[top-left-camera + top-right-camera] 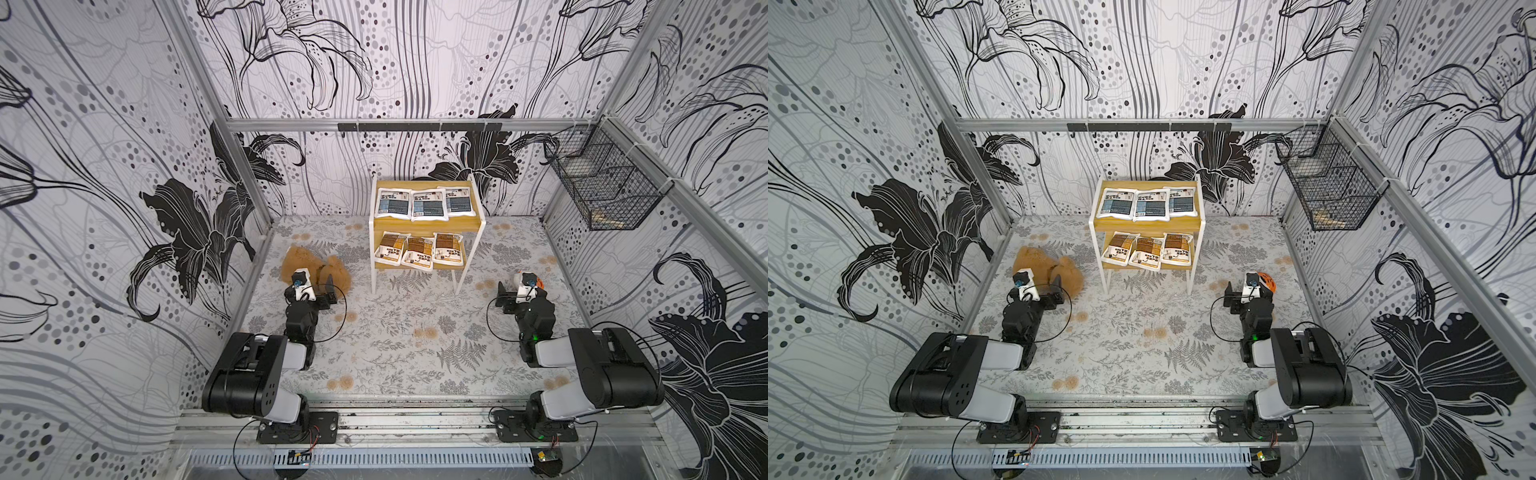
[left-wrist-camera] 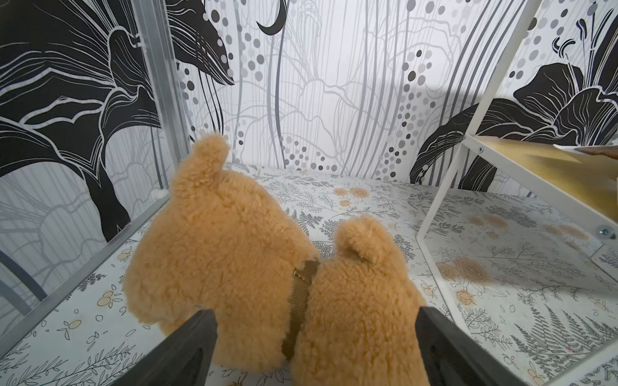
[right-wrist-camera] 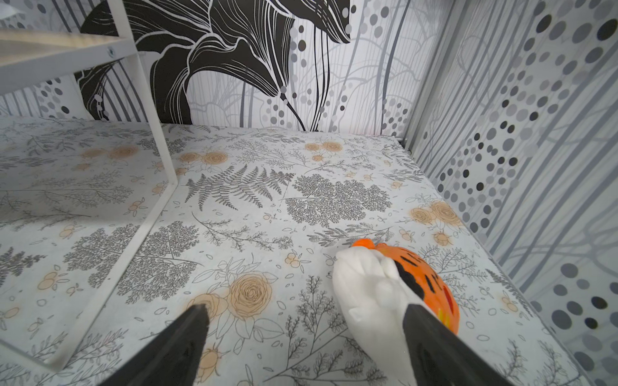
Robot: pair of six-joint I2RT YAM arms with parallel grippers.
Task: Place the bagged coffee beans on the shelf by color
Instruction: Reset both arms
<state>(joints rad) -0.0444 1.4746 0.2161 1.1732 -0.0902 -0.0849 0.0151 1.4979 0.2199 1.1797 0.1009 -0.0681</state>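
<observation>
Bagged coffee beans [image 1: 429,204] all lie on the shelf [image 1: 428,227], which stands at the back middle of the table [image 1: 395,332]. Three blue-grey pouches [image 1: 391,203] sit side by side on the upper board and three brown-orange pouches [image 1: 418,252] on the lower one, as both top views show. No pouch is seen on the table, so the sorting seems complete, and the next move probably calls only for keeping both arms clear of the shelf. The left gripper [image 2: 314,312] is spread wide and empty, with a teddy bear [image 2: 234,250] just ahead of its jaws. The right gripper [image 3: 305,310] is also spread and empty, beside a white-and-orange toy [image 3: 364,290]. The wrist views show these toys clearly but not the pouch colours, while in the top views the small toy is half hidden behind the right wrist.
</observation>
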